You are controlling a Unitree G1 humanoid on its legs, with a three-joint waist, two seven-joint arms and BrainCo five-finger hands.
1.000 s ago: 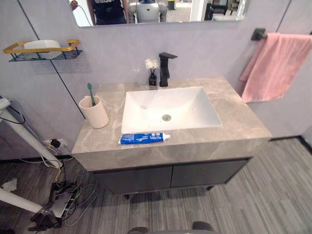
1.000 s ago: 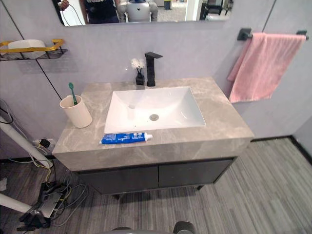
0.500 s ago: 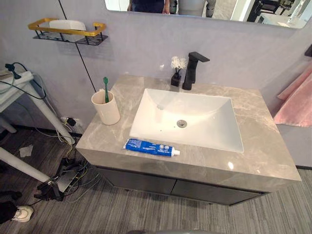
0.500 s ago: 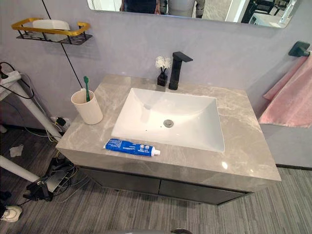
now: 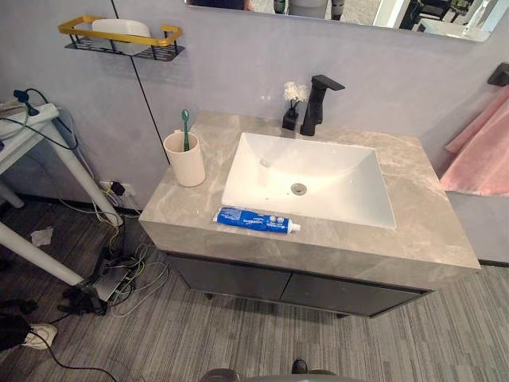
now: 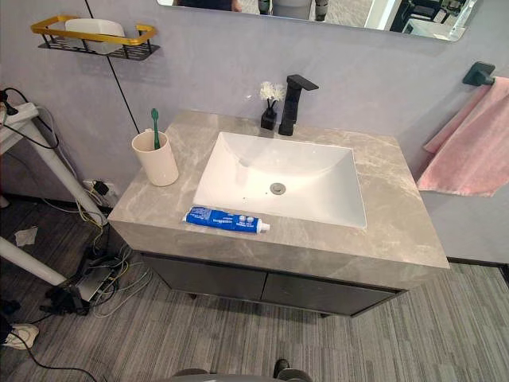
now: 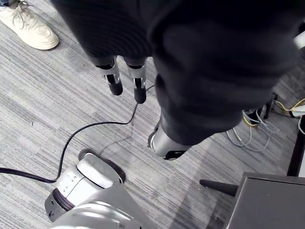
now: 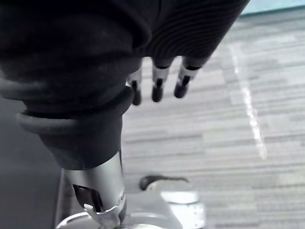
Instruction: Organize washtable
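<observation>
A grey marble washtable (image 5: 421,231) holds a white sink (image 5: 350,187). Along the table's front edge, in front of the sink, lies a blue toothpaste tube (image 5: 258,220) with its white cap to the right. At the table's left stands a cream cup (image 5: 184,161) with a green toothbrush (image 5: 185,126) upright in it. A black tap (image 5: 316,103) and a small black vase of white flowers (image 5: 292,110) stand behind the sink. My left hand (image 7: 114,81) hangs over the floor, open and holding nothing. My right hand (image 8: 157,83) also hangs low over the floor, fingers straight and empty.
A gold-railed wall shelf (image 5: 119,36) with a white soap dish hangs upper left. A pink towel (image 5: 481,151) hangs on the right wall. A white stand (image 5: 40,159) and a heap of cables (image 5: 111,278) sit left of the cabinet. A person's white shoe (image 7: 28,26) is nearby.
The whole picture has shifted, so the camera has moved: the table now sits a little farther off and more centred. Nothing on the washtable has moved.
</observation>
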